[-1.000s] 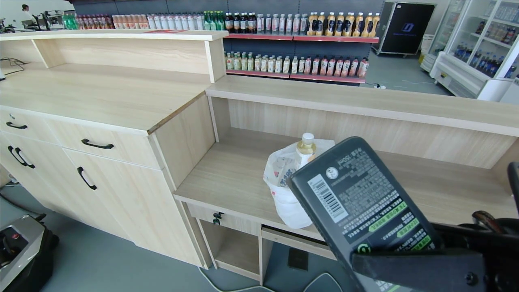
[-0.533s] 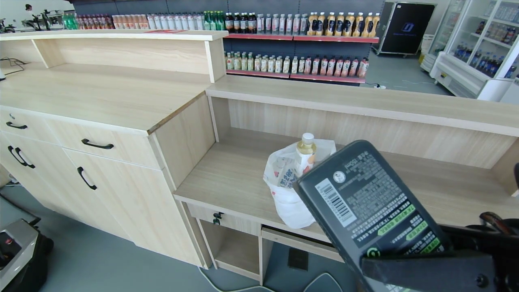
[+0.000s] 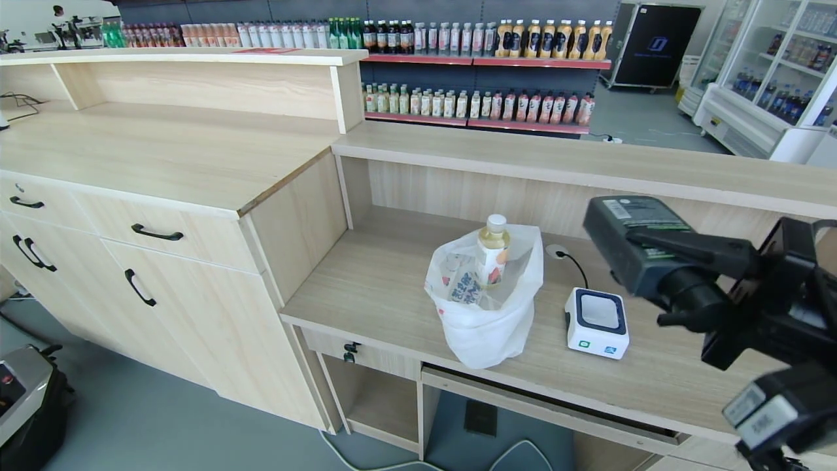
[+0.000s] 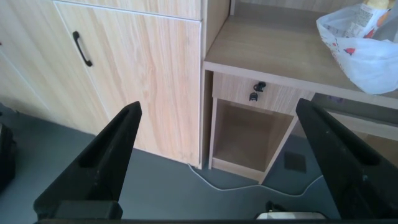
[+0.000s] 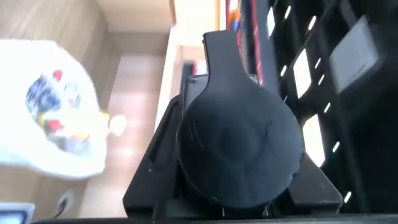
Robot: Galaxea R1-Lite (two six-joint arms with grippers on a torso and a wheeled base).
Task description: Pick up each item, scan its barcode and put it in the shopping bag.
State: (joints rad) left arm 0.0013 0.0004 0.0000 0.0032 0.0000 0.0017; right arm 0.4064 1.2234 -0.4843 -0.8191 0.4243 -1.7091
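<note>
My right gripper point(image 3: 647, 278) is shut on a black bottle point(image 3: 614, 258) with a white barcode label on its upper side. It holds it in the air over the right part of the low counter point(image 3: 379, 281), just right of and above the white scanner point(image 3: 596, 320). The right wrist view looks onto the black bottle's round cap point(image 5: 239, 143) between the fingers. The white shopping bag point(image 3: 487, 327) stands left of the scanner with a yellow drink bottle point(image 3: 492, 252) upright inside. My left gripper point(image 4: 217, 109) hangs open and empty over the floor, before the cabinet and left of the bag point(image 4: 367, 53).
A taller counter point(image 3: 163, 157) with drawers and black handles rises to the left of the low one. A raised ledge point(image 3: 588, 167) runs behind the bag and scanner. The scanner's cable point(image 3: 575, 265) leads to the back. Drink shelves point(image 3: 484, 62) and a fridge point(image 3: 765, 78) stand beyond.
The right arm has carried the black bottle away from the camera and to the right, turning its label upward. That uncovered the scanner and the whole bag.
</note>
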